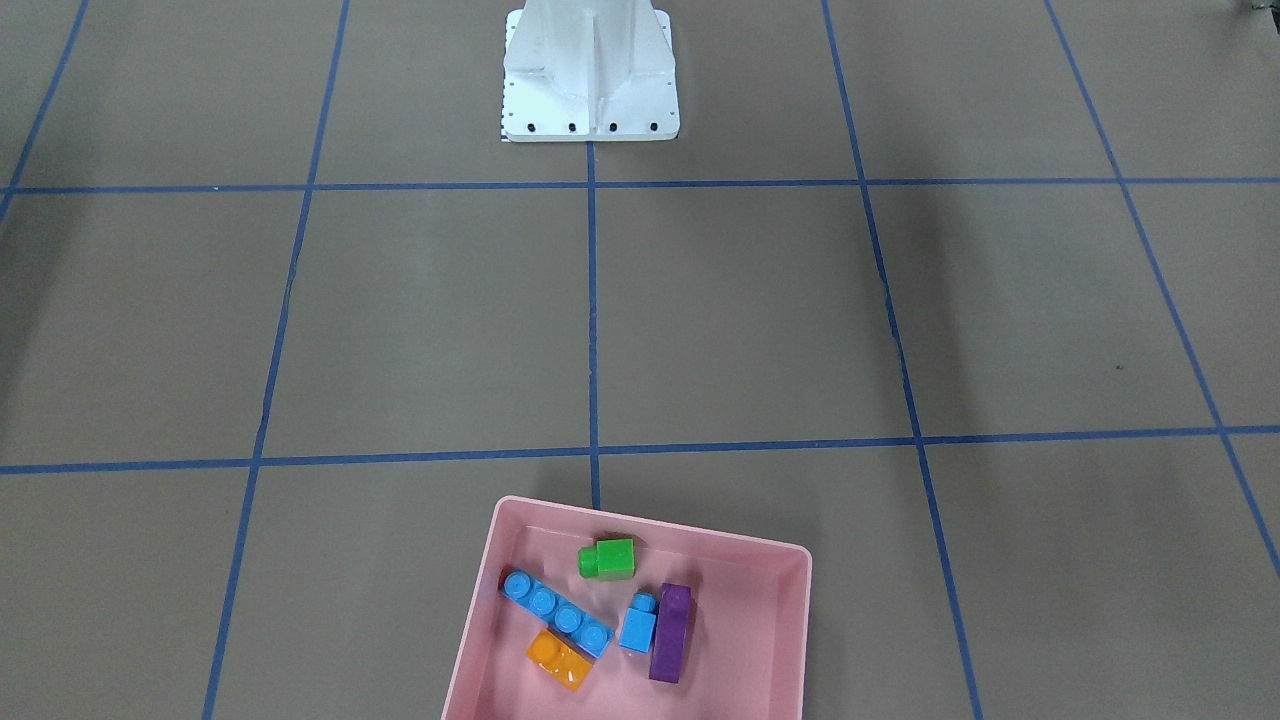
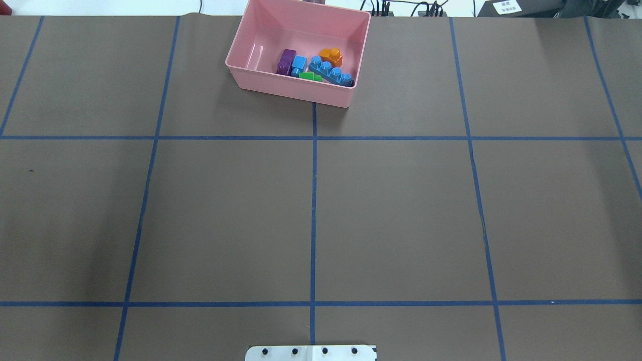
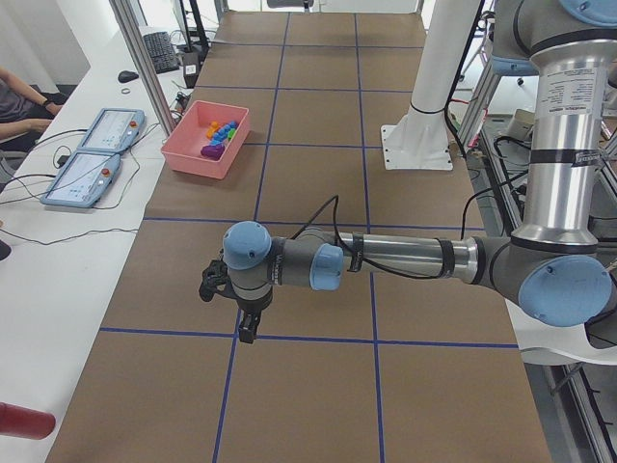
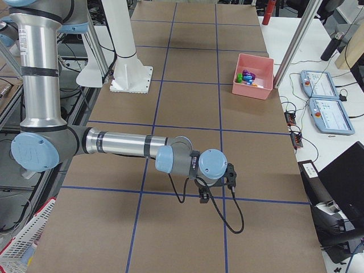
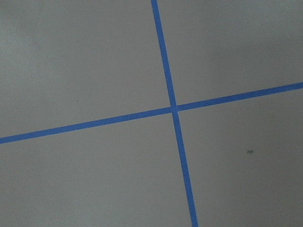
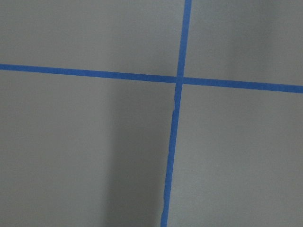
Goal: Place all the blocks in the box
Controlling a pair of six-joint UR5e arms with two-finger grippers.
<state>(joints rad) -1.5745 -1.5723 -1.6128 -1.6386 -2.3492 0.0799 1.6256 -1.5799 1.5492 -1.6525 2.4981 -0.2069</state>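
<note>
The left arm [image 3: 405,256] reaches out over the table [image 2: 401,215] at its left end. Its forearm is level and its left gripper [image 3: 249,326] points down, well above the table. The right arm [image 4: 122,142] mirrors this at the right end, with the right gripper [image 4: 203,192] also pointing down well above the surface. Only the side views show the two grippers, so I cannot tell whether their fingers are apart or together. Each wrist camera sees only bare paper and a tape crossing.

The box [image 1: 745,665] sits at the far edge of the table, across the centre line and well apart from both grippers. All five blocks lie inside it.

- The long blue bar [image 1: 557,612] is studs-up. Its long axis runs diagonally from near-right to far-left.
- The purple block [image 1: 671,633] lies with its long axis running near to far.
- The orange block [image 1: 560,660] touches the bar's far side.
- The green cube [image 1: 610,559] lies tipped over beside the near wall, its stud pointing right.
- The small blue cube [image 1: 637,625] touches the purple block's right side.
</note>
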